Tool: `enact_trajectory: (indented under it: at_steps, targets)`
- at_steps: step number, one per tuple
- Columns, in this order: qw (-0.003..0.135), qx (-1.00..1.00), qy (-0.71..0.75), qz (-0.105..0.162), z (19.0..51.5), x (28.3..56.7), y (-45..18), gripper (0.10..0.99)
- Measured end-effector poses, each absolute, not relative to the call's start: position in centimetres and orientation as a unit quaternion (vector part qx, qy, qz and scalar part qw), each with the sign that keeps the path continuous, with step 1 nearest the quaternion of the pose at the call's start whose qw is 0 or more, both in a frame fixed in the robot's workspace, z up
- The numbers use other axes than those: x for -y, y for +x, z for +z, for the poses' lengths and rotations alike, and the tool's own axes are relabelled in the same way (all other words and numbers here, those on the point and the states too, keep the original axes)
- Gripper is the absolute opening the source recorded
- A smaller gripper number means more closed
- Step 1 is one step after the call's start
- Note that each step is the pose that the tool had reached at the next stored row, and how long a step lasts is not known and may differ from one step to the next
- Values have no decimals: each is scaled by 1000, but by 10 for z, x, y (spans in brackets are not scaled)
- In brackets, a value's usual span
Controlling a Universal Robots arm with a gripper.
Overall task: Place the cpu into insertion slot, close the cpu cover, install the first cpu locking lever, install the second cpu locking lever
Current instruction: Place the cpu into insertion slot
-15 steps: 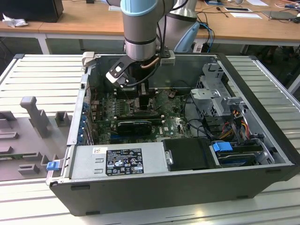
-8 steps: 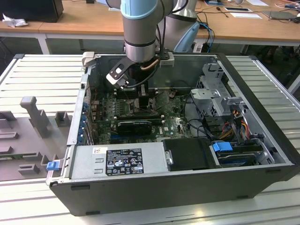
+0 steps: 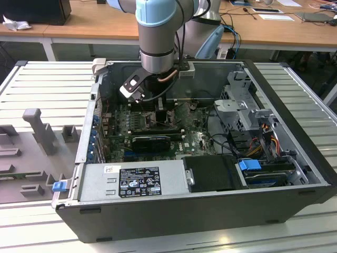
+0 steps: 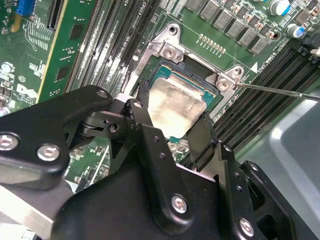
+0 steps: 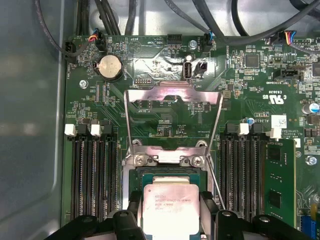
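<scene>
Silvery-grey metal, flat and square, for the cpu [image 4: 177, 100], flanked at two opposite edges by the black fingers [image 4: 141, 119] of the gripper [image 4: 172, 112], standing open rather than clamped on the chip. A grip by the edges, most likely, would keep the top face level and the underside free for the contacts below. Lying squarely over the insertion slot [image 5: 170, 173], with a strip of the socket showing beyond the chip's far edge in both wrist views. Seated or just resting on it, cannot tell. Standing upright on its hinge behind the socket, the cpu cover [image 5: 172, 93], tipped clear so the opening stays free, and not yet closed. Lying out to one side over the memory slots [image 4: 260, 102], a thin locking lever [image 4: 280, 91], likewise out of the way and not yet latched. Around all this, the open computer case [image 3: 210, 216], resting on its side and entered from above by the arm [image 3: 155, 37]. Inside, a green motherboard [image 3: 197, 139] across the floor and a grey power supply [image 3: 100, 179] along the near wall. Toward the exterior view's right, a metal drive cage [image 3: 239, 100], then blue-tabbed drives [image 3: 250, 165] and bundled cables. Reaching deep toward the far wall, seemingly because of the socket's place there.
</scene>
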State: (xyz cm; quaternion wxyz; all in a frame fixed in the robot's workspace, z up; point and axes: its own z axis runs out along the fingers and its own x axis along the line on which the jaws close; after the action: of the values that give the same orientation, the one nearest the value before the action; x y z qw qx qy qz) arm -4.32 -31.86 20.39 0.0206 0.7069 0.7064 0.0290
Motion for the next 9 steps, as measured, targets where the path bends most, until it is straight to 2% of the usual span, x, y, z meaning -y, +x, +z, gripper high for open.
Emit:
enact_trajectory:
  at_steps: [9]
  targets:
    - [19,-706,707,28,198,318,-43,541]
